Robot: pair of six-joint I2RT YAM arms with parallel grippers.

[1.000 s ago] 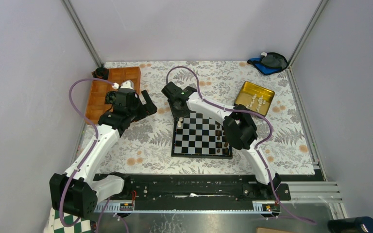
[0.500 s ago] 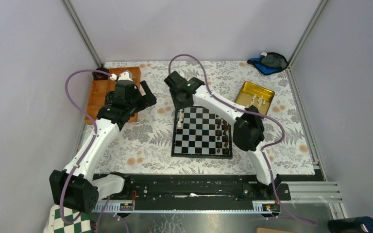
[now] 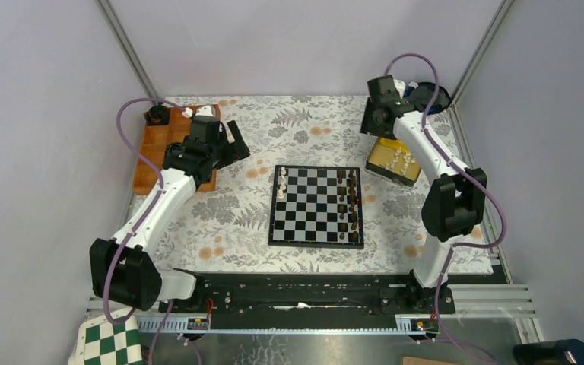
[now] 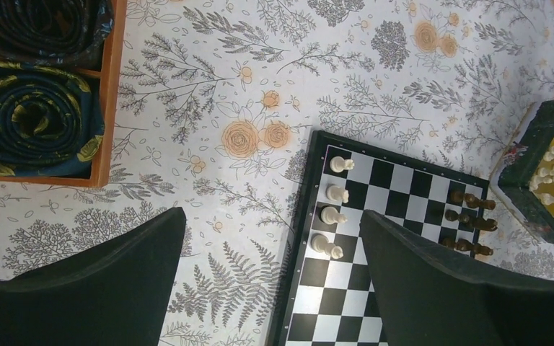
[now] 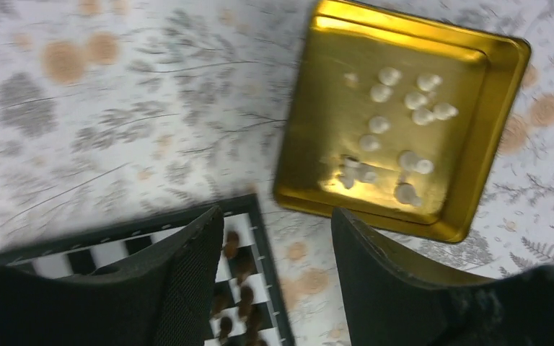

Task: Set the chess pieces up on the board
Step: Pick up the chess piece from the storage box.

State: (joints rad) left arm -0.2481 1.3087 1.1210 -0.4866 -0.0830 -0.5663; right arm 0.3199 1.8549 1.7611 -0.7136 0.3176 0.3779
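Observation:
The black-framed chessboard (image 3: 317, 206) lies mid-table. Several white pieces (image 3: 282, 182) stand along its left edge, also in the left wrist view (image 4: 333, 214); dark brown pieces (image 3: 347, 201) line its right side. More white pieces (image 5: 397, 137) lie in a gold tin (image 3: 397, 161) right of the board. My right gripper (image 3: 377, 125) hovers high by the tin's far side, open and empty; its view (image 5: 278, 238) is blurred. My left gripper (image 3: 232, 152) is open and empty left of the board, above the cloth (image 4: 270, 252).
A brown wooden tray (image 3: 156, 144) with rolled dark fabric (image 4: 32, 115) sits at the far left. A blue and black object (image 3: 422, 97) lies in the far right corner. A green-and-white checkered board (image 3: 110, 346) pokes out at the bottom left.
My right arm has swung from the board's far left corner across to the gold tin at the right. A white piece stands where it was. The left gripper drifted slightly farther back.

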